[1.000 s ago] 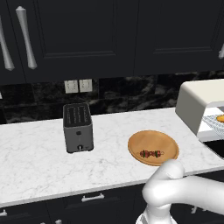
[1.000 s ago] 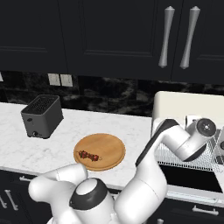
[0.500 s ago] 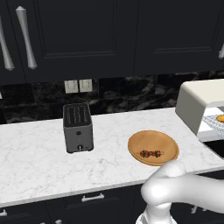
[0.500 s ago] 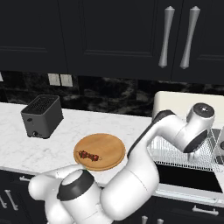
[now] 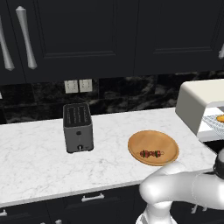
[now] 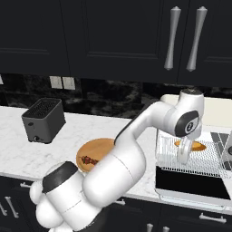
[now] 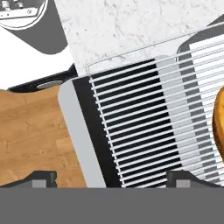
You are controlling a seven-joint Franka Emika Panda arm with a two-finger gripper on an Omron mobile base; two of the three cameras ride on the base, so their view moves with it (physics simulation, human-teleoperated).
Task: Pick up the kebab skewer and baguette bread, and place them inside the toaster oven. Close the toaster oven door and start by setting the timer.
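The boxy toaster oven (image 5: pixel 197 104) is cream-white. A golden-orange baguette loaf (image 6: pixel 195 146) lies on its silver wire rack (image 6: pixel 190 155). Dark red chunks dot the skewer (image 5: pixel 151 153) on the tan wooden plate (image 5: pixel 167 143). The marble counter (image 5: pixel 39 162) is white with grey veins.

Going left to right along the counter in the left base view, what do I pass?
Dark grey slot toaster → round wooden plate with the kebab skewer lying on its near part → toaster oven at the right edge, with the baguette bread just visible on its rack.
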